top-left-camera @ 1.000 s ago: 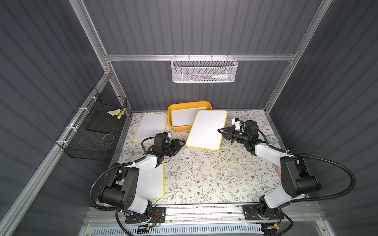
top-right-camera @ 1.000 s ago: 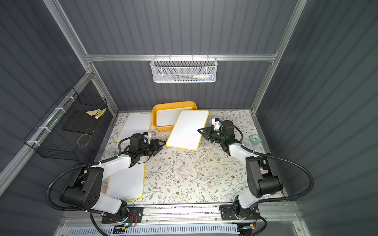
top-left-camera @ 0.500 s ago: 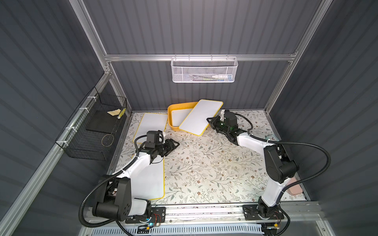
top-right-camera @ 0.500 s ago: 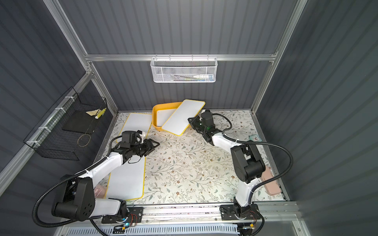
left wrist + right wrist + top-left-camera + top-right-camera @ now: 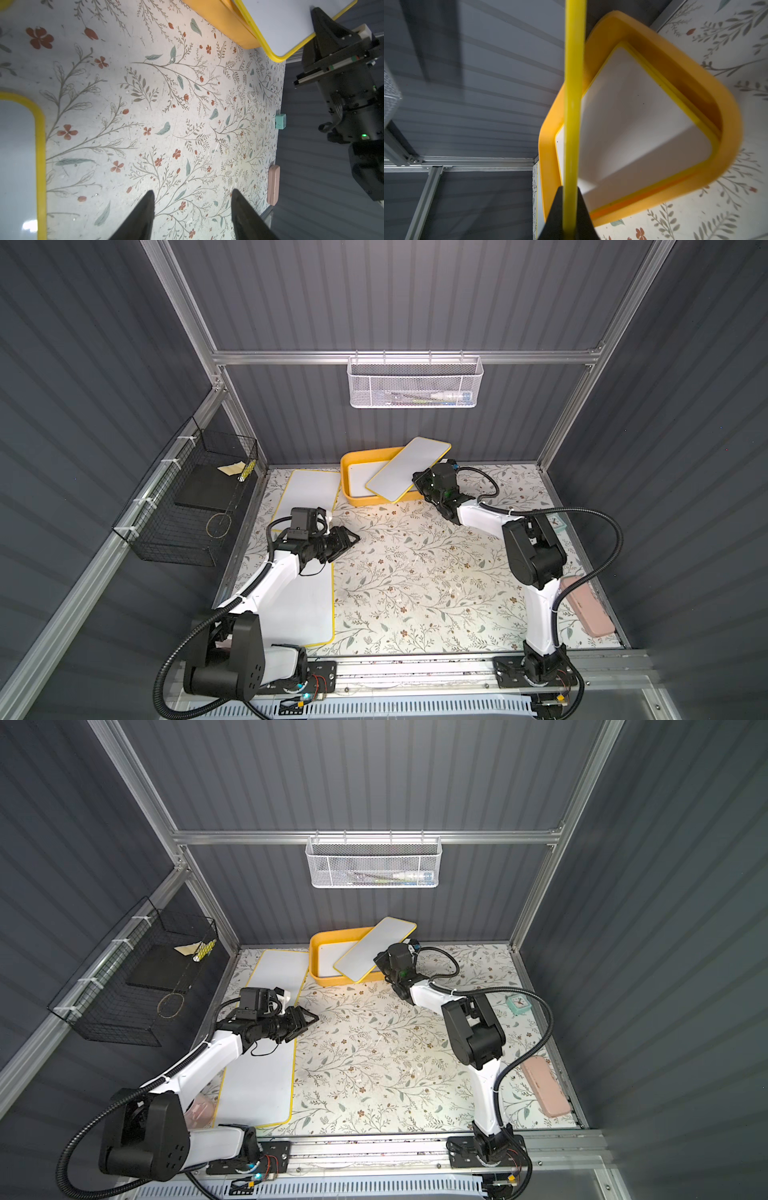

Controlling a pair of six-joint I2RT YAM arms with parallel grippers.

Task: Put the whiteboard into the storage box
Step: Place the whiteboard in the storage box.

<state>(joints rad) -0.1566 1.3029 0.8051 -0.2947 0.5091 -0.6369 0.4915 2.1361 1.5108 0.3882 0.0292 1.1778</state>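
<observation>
– Whiteboard with the white face and yellow rim, the flat rectangular one (image 5: pixel 408 470): where is it sitting in both top views?
– It is hanging tilted at the upper centre of the frame. It is slanting across the shallow yellow-orange plastic storage box (image 5: pixel 365 501), with its lower end lying over the box's near wall and its upper end rising past the far rim. Whether it is touching that rim, I cannot tell.
– What is holding it?
– The right gripper (image 5: pixel 417 480) is pinching its lower right edge. In the right wrist view the black fingers (image 5: pixel 557 212) are pressing closed on the yellow rim from both sides.
– Is anything lying in the box?
– A second white board (image 5: pixel 358 483) is lying flat on its floor.
– And the left gripper (image 5: pixel 353 537)?
– It is hovering over the floral table cover (image 5: pixel 415 572) at centre left. Its jaws are standing partly apart and gripping nothing. On the left side, the far board (image 5: pixel 311 493) and the near board (image 5: pixel 307 605) are lying flat.
</observation>
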